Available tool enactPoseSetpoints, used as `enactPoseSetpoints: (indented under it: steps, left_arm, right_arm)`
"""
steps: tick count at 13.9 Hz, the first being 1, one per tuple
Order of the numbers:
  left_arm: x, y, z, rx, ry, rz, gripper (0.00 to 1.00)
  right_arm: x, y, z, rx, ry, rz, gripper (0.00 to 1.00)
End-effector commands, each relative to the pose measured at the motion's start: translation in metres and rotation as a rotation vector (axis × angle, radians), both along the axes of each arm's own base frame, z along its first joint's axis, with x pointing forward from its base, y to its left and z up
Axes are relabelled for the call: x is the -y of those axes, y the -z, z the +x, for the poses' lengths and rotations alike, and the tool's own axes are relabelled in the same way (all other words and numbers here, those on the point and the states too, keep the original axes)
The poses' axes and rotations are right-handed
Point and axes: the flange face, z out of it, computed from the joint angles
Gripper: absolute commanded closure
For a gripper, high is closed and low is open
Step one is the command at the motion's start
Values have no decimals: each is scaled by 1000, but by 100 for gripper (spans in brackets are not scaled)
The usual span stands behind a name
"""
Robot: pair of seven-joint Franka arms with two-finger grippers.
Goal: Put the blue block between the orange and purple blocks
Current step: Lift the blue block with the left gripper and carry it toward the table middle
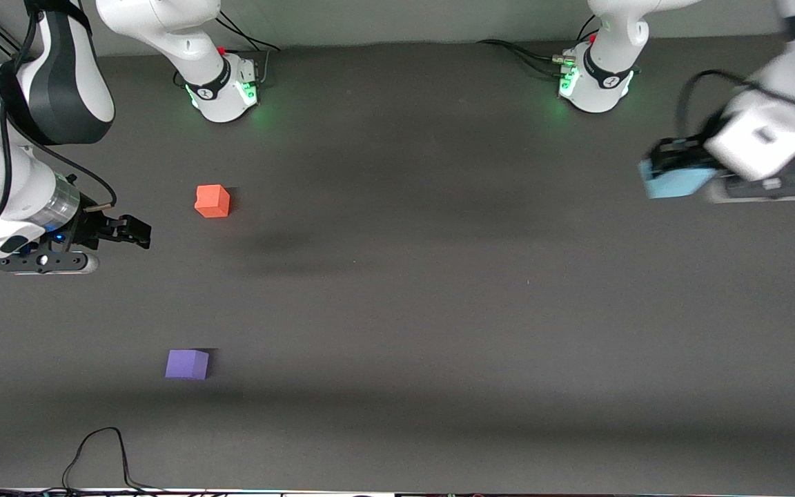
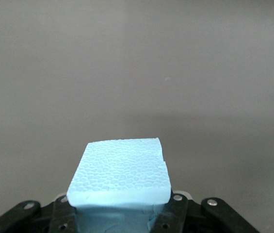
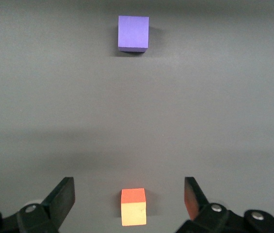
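Three matte foam cubes showing: one sky-blue block (image 1: 673, 183), one orange-red block (image 1: 212, 201), one violet-purple block (image 1: 187, 364). Left gripper (image 1: 666, 172) is hanging over the table's left-arm end, clamping the blue one. Right gripper (image 1: 136, 232) is waiting wide open and empty, the orange one just beside it.

We hold our left arm out over the left arm's end of the tabletop, its wrist turned so the left gripper (image 1: 670, 166) points almost straight down, raised in the air. Its fingers (image 2: 61, 216) are closed on the blue block (image 1: 673, 183), which sits squeezed between them and sticks out past their tips in the left wrist view. Our right arm reaches in from the other end, forearm high and angled across the edge of the front view. The right gripper (image 1: 136, 231) hangs above the tabletop with its fingers (image 3: 61, 196) spread wide apart, nothing between them, pointing almost straight down.
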Motion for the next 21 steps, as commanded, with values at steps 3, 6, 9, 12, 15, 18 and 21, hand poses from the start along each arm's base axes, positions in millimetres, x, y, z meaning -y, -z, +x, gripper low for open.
enactPoseSetpoints:
  steps: [3, 6, 9, 12, 15, 18, 21]
  left_arm:
    - [184, 73, 24, -47, -98, -41, 72]
    - [278, 154, 32, 17, -184, -22, 72]
    - [346, 257, 13, 81, -211, 18, 72]
    - [366, 321, -3, 108, -142, 69, 70]
    - [389, 362, -21, 121, -175, 52, 67]
    - [420, 402, -56, 160, -132, 74, 50]
    - [415, 391, -46, 181, -139, 70, 0]
  right_arm:
    - [0, -2, -5, 12, -13, -4, 0]
    - [1, -2, -4, 13, -11, -4, 0]
    - [1, -2, -4, 13, -10, -4, 0]
    - [1, -2, -4, 15, -11, -4, 0]
    - [1, -1, -4, 13, -11, -4, 0]
    - [1, -1, -4, 15, -12, -4, 0]
    - [2, 2, -5, 10, -16, -4, 0]
